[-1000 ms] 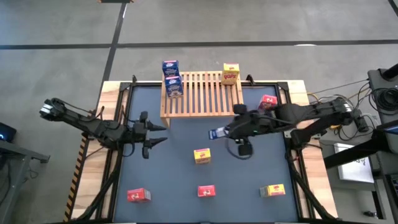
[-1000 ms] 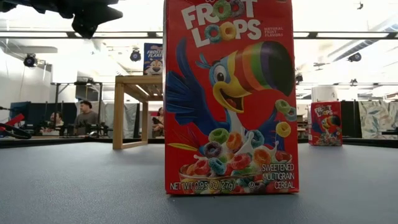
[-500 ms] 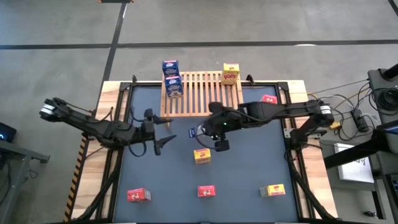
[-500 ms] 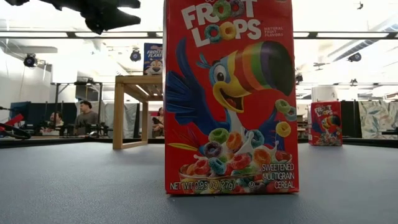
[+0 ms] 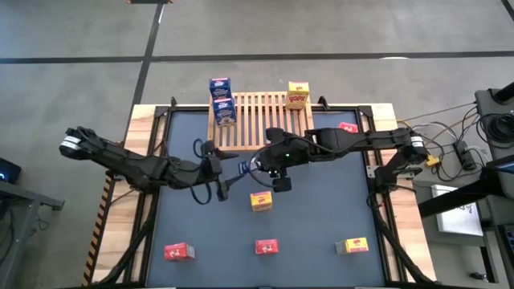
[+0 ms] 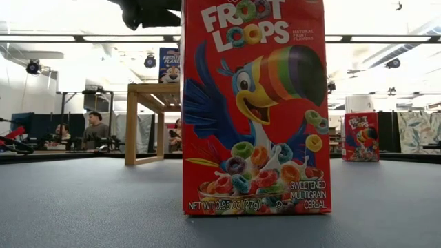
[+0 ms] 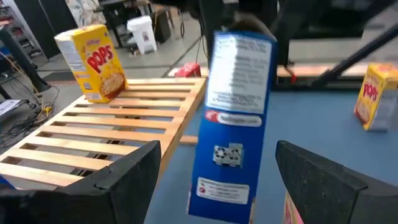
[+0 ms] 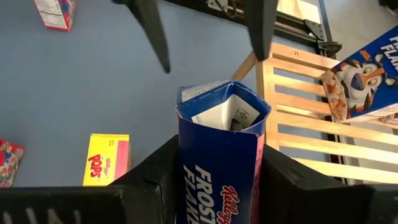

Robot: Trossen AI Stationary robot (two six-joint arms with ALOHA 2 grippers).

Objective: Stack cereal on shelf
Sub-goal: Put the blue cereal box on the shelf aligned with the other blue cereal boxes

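Note:
A blue cereal box (image 5: 250,168) hangs in my right gripper (image 5: 263,166) above the table in front of the wooden slatted shelf (image 5: 265,124). My left gripper (image 5: 224,175) is open, and its fingers (image 7: 134,174) stand on either side of this box (image 7: 233,118) without touching it. Two more blue boxes (image 5: 222,98) and a yellow one (image 5: 297,95) stand on the shelf. The other boxes rest on the table: a red one (image 5: 347,128) by the shelf, a yellow one (image 5: 261,201) mid-table, and two red (image 5: 178,252) and one yellow (image 5: 352,245) along the near edge. My right gripper pinches the blue box between its two fingers (image 8: 155,180), which lie on its narrow sides (image 8: 186,162) at the upper end. The fingers come from above, pointing down along the box. The box slants down toward the table's left ahead of them, lifted clear of the table.
In the low view a large red Froot Loops box (image 6: 255,107) stands close to the camera and hides the middle of the table. Bare blue mat lies between the shelf and the near row of boxes. People sit in the room beyond the table (image 6: 93,127).
My right gripper has carried the blue box toward the table's left, along the front of the shelf. My left gripper has moved toward the table's right and now brackets the box with open fingers.

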